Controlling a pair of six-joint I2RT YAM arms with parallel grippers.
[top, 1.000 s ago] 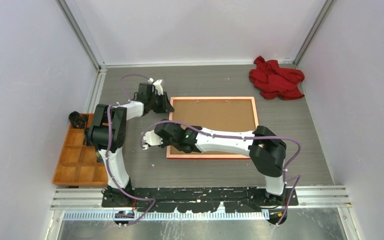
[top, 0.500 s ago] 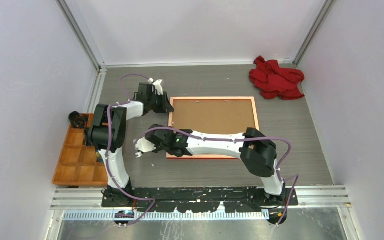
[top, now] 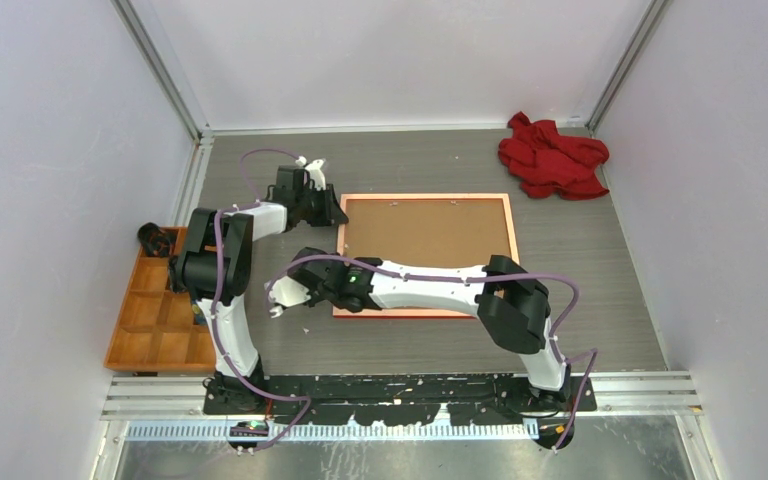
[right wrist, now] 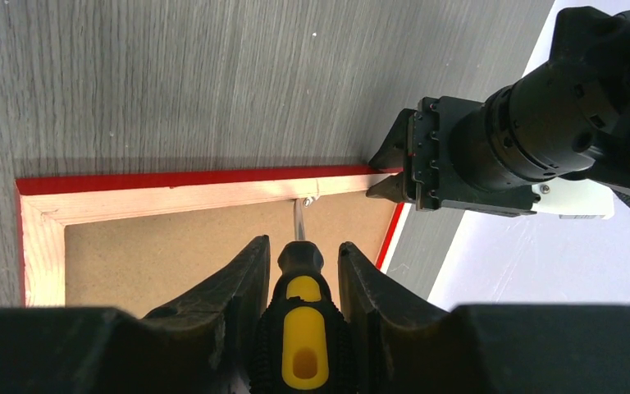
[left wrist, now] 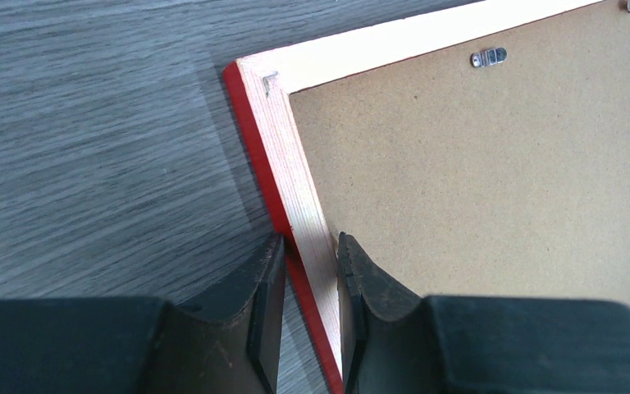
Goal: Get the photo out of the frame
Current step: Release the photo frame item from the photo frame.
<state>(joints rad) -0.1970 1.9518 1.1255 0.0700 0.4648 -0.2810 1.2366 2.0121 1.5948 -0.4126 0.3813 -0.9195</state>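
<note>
On the left gripper I see the jaws pinching the pale wooden rail of the red frame, lower centre of its wrist view. The jaws of the right gripper clamp a black-and-yellow screwdriver, its tip at a metal tab on that rail. The right arm stretches low across the brown, grainy backing board.

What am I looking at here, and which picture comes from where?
Two robot arms stand at the near edge of a table. One picture looks down from above; the other two come from cameras on the wrists. The frame lies face down, its brown backing board up; the photo is hidden. The left gripper clamps the frame's rim near a corner. The right gripper holds a screwdriver, its tip at a small metal tab on the rim. A red cloth and an orange tray lie aside.
</note>
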